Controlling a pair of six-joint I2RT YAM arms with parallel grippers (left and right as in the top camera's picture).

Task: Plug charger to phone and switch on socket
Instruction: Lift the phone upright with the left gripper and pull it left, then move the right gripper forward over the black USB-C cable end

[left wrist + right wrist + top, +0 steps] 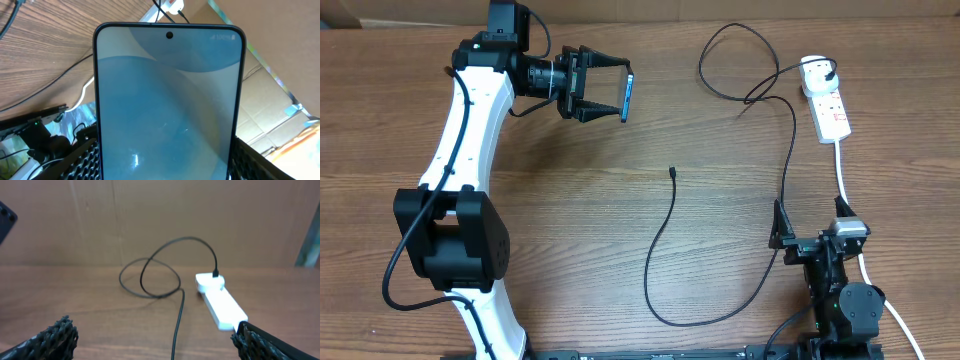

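Above the table (570, 200), left pincer (618, 93) grips the phone (628, 96); charger (673, 190) sits in socket (832, 115).

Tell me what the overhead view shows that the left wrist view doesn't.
Only overhead: the phone seen edge-on. Only left wrist: the phone's blue screen face-on, with the camera hole at its top. Both: the phone in the left gripper, the charger's tip lying loose on the table, the wood table, and the white plug in the socket.
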